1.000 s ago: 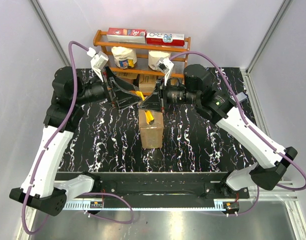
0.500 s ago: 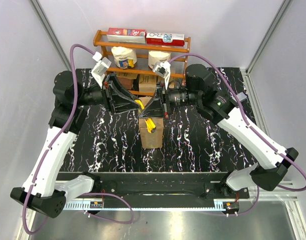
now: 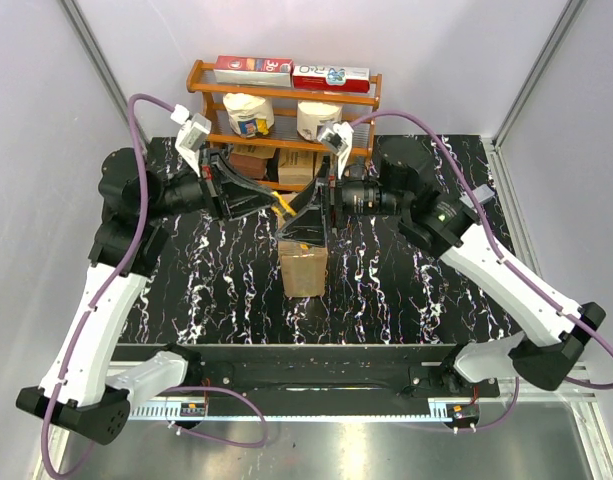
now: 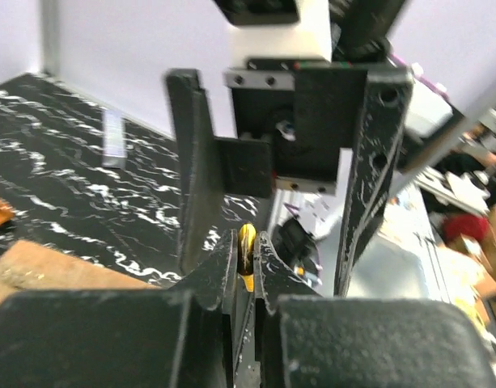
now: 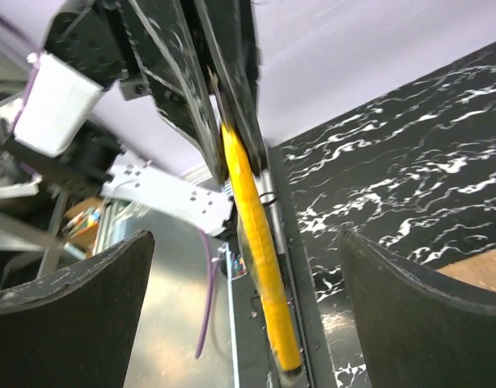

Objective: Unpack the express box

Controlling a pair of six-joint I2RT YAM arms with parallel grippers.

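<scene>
Express box: brown carton at tabletop centre, top apparently closed, at 6 o'clock of both pincers. Left pincer: pinching a yellow tool (a cutter, probably). Right pincer: spread wide either side of that tool. Advice: keep the pinch firm, clear the right pincer toward 3 o'clock, then lower the tool to the seam.
</scene>
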